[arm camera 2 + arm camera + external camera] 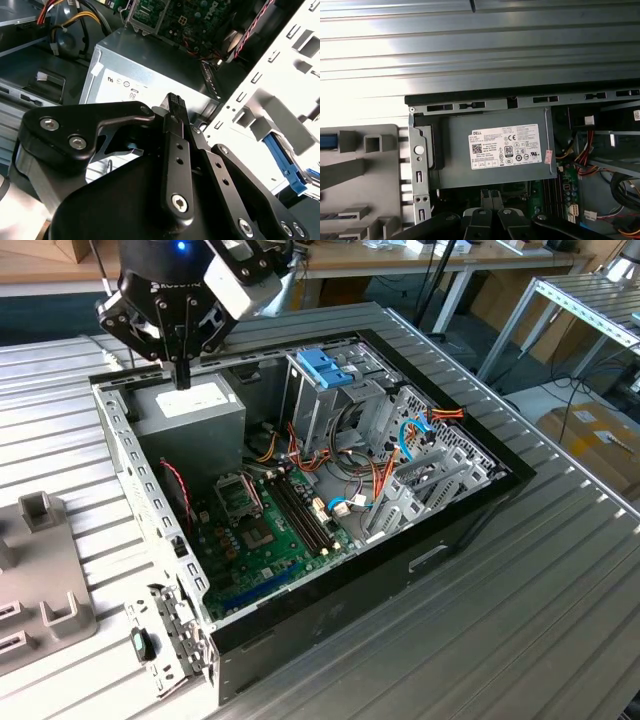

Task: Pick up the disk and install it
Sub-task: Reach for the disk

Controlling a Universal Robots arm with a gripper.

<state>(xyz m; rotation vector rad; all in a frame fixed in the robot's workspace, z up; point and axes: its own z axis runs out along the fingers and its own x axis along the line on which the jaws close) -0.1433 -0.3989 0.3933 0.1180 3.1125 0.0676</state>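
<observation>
Gripper (181,380), fingers pinched together and empty, hangs over the power supply (195,408), while what looks like the disk (327,141), a blue sliver, sits in the grey holder (387,180) just outside the case wall (470,106).

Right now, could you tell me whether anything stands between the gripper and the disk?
Yes: the gripper hangs above the power supply, and the computer case's metal side wall stands between it and the disk in the grey holder outside.

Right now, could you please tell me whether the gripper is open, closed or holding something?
Gripper: closed, holding nothing, above the grey power supply in the computer case.
</observation>
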